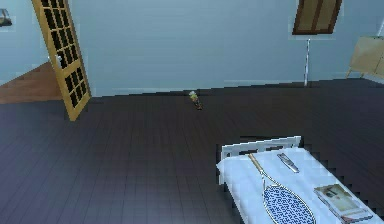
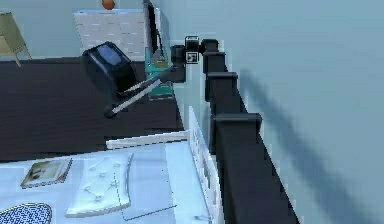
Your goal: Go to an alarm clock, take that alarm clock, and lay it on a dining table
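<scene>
A small yellowish thing [image 1: 194, 97] lies on the dark floor near the far wall in the forward view; its shape is too small to name. In the arm side view the dark arm [image 2: 235, 130] rises along the wall to two white marked squares [image 2: 190, 52]. Left of them hangs the gripper [image 2: 115, 106], with its dark body [image 2: 105, 65] above the dark floor. I cannot make out its far end well enough to tell whether it holds anything. Just behind it stands a pale desk [image 2: 100, 20] with a teal thing [image 2: 155, 70] and an orange ball [image 2: 108, 5].
A white bed [image 1: 240, 180] carries a tennis racket [image 1: 280, 195], a remote [image 1: 288, 160] and a magazine [image 1: 335, 200]; the bed [image 2: 160, 180] also sits at the arm side view's bottom. A yellow glazed door [image 1: 65, 55] leans at the left. Wide dark floor [image 1: 130, 150] lies ahead.
</scene>
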Available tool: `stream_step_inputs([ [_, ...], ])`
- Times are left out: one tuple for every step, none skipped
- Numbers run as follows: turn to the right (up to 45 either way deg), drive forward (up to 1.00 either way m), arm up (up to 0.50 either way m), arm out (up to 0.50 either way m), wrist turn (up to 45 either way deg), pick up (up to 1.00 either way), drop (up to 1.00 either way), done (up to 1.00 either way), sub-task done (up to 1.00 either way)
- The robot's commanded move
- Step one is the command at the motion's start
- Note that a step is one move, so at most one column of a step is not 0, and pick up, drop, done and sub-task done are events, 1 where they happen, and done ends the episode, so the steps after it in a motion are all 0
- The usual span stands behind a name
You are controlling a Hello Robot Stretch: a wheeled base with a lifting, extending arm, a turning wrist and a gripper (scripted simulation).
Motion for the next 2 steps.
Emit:
stream_step_inputs([
  [0.0, 0.00, 0.00, 0.00, -39.0, 0.00, 0.00, 0.00, 0.00],
  [0.0, 0.00, 0.00, -0.42, 0.0, 0.00, 0.00, 0.00, 0.00],
])
